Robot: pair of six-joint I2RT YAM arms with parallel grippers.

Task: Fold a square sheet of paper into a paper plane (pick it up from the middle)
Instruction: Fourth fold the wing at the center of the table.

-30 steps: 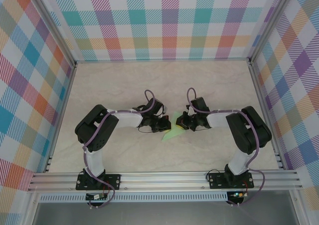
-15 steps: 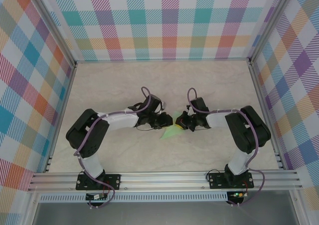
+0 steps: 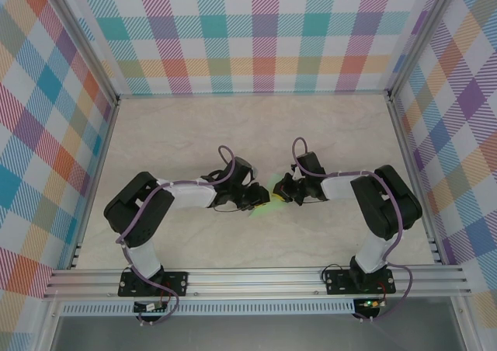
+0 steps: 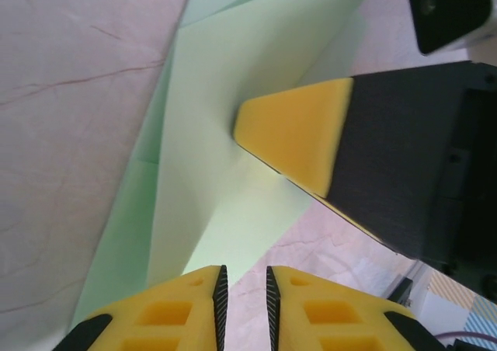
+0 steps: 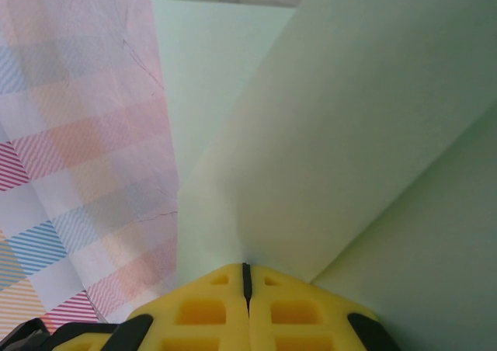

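Top external view: I see the left gripper (image 3: pixel 254 199) and the right gripper (image 3: pixel 283 189) facing each other tip to tip near the middle of the table (image 3: pixel 178 133). The pale green sheet of paper (image 3: pixel 262 206) lies between and just below their tips. From this height I cannot read either set of jaws. Left wrist view: the left gripper (image 3: pixel 254 199) (image 4: pixel 244 277) has its two yellow pads (image 4: pixel 178 308) a narrow slit apart, released rather than clenched, and the pale table (image 4: pixel 78 95) shows through the slit. The sheet of paper (image 4: pixel 233 71) spreads ahead of these pads and to their left. It carries sharp creases, and its near edge runs down to the inner corner of the left pad. Ahead and to the right, the right gripper (image 4: pixel 287 137) enters the view, its yellow wedge tip resting on the sheet and its black body behind it. Right wrist view: the right gripper (image 5: pixel 246 272) is clenched, its pads meeting along a hairline seam. The sheet of paper (image 5: pixel 349 149) rises straight out of that seam, so I take it as grasped there. From the seam the sheet fans ahead and to the right in two overlapping layers, with one straight edge standing ahead on the left.
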